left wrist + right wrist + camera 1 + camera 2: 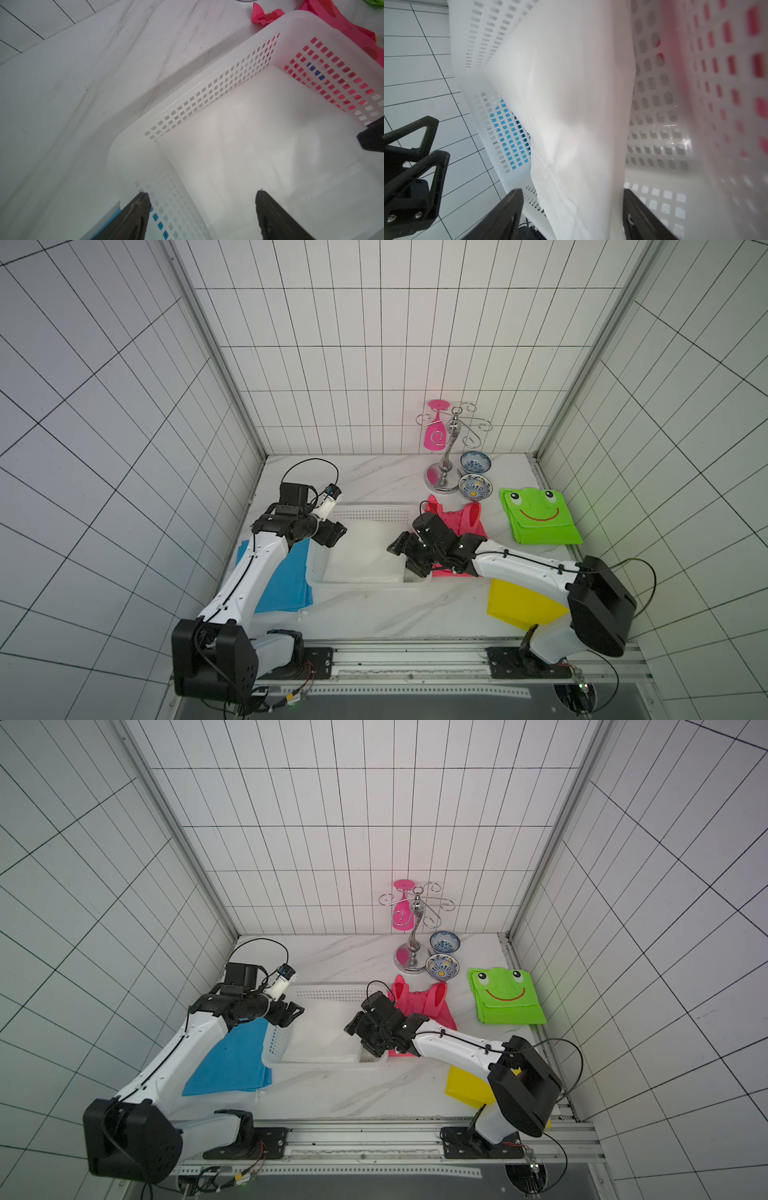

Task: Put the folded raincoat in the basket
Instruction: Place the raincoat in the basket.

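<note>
your folded white raincoat [361, 549], thin smooth creased plastic, lies flat inside the shallow white perforated plastic basket [370, 514], long side running left-right like the basket's. the left gripper [336, 535] hangs jaws wide over the left wall; the right gripper [403, 562] has jaws apart, straddling the coat's right end.

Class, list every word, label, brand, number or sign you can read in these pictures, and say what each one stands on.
No words, brands or numbers can be read in any view.
Green folded raincoat: only a drawn frog face, two eyes and a red smile, no letters.
Blue-patterned bowl and yellow-and-blue bowl: painted decoration, no lettering to be made out.
White basket: no label shows.
</note>
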`<state>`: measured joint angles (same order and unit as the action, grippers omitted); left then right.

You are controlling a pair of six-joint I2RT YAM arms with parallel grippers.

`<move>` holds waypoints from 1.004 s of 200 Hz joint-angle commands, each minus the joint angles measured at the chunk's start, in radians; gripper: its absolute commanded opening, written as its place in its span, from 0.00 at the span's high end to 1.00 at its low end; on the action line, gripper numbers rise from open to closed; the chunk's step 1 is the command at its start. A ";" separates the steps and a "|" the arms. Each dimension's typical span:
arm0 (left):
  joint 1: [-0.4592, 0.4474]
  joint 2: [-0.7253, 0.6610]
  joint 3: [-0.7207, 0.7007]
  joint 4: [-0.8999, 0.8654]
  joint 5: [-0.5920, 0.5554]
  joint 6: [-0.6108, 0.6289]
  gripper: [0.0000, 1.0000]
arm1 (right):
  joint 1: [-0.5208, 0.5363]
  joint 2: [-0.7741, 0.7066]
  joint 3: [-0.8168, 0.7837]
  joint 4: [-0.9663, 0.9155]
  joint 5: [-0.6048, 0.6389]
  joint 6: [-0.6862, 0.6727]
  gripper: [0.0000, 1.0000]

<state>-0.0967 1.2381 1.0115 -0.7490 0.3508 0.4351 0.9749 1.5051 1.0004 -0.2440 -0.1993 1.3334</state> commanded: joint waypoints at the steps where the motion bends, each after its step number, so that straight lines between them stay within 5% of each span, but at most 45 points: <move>1: 0.001 0.017 0.045 -0.029 -0.054 -0.027 0.18 | -0.002 -0.055 0.115 -0.242 0.145 -0.158 0.24; 35: 0.009 0.053 0.025 -0.020 -0.145 -0.088 0.18 | 0.003 -0.052 0.258 -0.413 0.209 -0.356 0.29; 86: 0.026 0.117 -0.001 0.060 -0.337 -0.158 0.18 | 0.048 0.178 0.559 -0.690 -0.047 -0.741 0.40; 119: 0.027 0.144 -0.002 0.068 -0.300 -0.155 0.18 | 0.057 0.287 0.631 -0.858 -0.064 -0.882 0.55; 166: 0.028 0.196 0.006 0.056 -0.274 -0.176 0.19 | 0.065 0.415 0.678 -0.883 -0.185 -1.005 0.54; 201: 0.028 0.219 0.015 0.028 -0.290 -0.181 0.20 | 0.065 0.490 0.679 -0.851 -0.090 -1.093 0.60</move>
<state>-0.0708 1.4422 1.0164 -0.7113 0.0673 0.2687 1.0302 1.9457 1.6436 -1.0718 -0.3386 0.3412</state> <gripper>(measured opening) 0.805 0.435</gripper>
